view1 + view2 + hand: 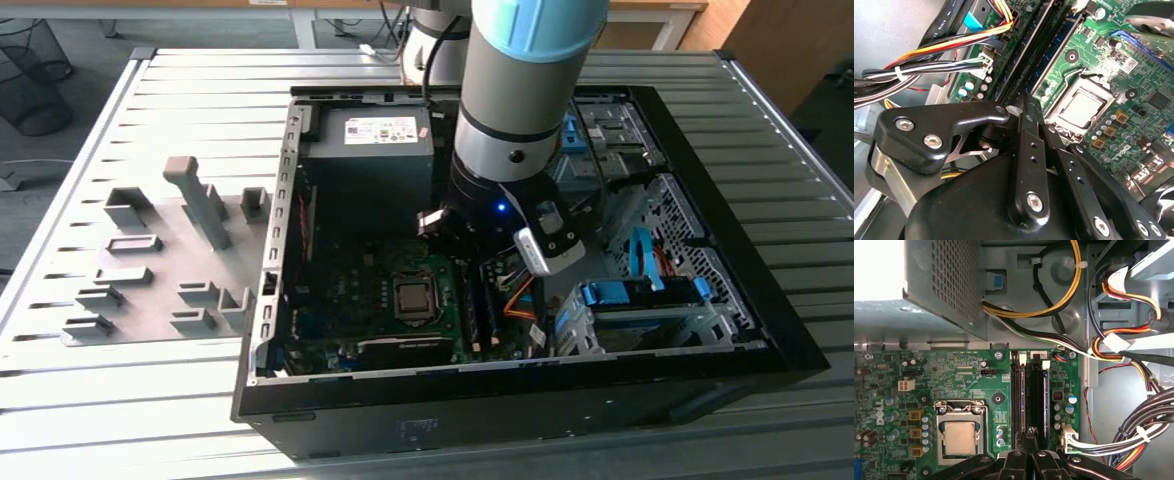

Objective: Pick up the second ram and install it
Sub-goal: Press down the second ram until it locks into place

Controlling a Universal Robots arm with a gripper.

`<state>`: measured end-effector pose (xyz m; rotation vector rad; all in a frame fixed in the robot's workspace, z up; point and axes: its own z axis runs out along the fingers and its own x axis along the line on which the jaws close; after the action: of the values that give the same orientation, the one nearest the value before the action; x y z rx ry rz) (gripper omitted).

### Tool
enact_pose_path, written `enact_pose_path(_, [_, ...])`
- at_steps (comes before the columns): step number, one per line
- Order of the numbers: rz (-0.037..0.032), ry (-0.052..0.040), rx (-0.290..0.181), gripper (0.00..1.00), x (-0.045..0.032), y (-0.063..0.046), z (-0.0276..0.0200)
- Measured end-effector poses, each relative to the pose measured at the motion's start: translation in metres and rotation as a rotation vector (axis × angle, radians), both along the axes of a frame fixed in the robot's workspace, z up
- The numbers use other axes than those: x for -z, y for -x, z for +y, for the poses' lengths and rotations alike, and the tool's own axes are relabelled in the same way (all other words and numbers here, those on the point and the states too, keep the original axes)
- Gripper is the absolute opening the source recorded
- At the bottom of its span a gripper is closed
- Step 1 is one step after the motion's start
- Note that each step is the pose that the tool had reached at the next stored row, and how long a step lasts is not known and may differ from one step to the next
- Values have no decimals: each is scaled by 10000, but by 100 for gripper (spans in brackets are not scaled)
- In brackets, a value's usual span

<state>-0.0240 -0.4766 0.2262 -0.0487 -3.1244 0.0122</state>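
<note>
The thin, narrow dark green memory stick, the second ram [1036,390], stands on edge in a slot of the green motherboard [954,375], directly under the black two-fingered gripper [1030,432]. The gripper's fingers are drawn together with no gap visible between them, and in both wrist views their tips meet partway along the stick [1036,45]. They do not pinch its upper edge; whether they rest on it I cannot tell.

In the exterior view the grey and pale blue robot arm [514,120] reaches straight down into the open black computer case [787,335], which lies on its side on a slatted metal table [200,80]. Inside the case sit the motherboard, a square silver processor socket [415,297], a grey boxed power supply [374,150] at the far end, blue plastic drive brackets [641,292] on the exterior view's right, and a bundle of yellow, orange, black and white cables [1134,435] running beside the memory slots. Outside the case, on the exterior view's left, pale grey plastic holder blocks [200,200] stand on the table.

The stick's long axis runs along the slot, parallel to a neighbouring dark slot [1018,390] and to the side of the processor socket [960,432]. In the exterior view it runs from the near wall of the case towards the power supply, just on the socket's right.
</note>
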Motion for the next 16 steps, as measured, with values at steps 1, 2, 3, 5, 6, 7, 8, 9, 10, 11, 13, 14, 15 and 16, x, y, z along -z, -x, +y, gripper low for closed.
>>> enact_pose_path(1, [0,0,0,10,9,0,0])
enact_pose_path(2, [0,0,0,10,17,0,0])
enact_pose_path(3, [0,0,0,10,24,0,0])
enact_pose_path(5, [0,-1,0,10,37,0,0])
enact_pose_path(6, [0,-1,0,10,45,0,0])
enact_pose_path(7, [1,3,0,10,52,0,0])
enact_pose_path(8, [3,7,0,10,59,0,-1])
enact_pose_path(9, [4,10,0,10,67,0,-1])
enact_pose_path(10, [4,11,0,10,76,0,-1])
enact_pose_path(11, [3,10,0,10,88,0,-1])
enact_pose_path(13, [6,12,0,10,111,0,0])
enact_pose_path(14, [8,15,1,10,118,0,0])
enact_pose_path(15, [7,14,1,10,119,0,0])
enact_pose_path(16, [8,14,1,10,118,0,1])
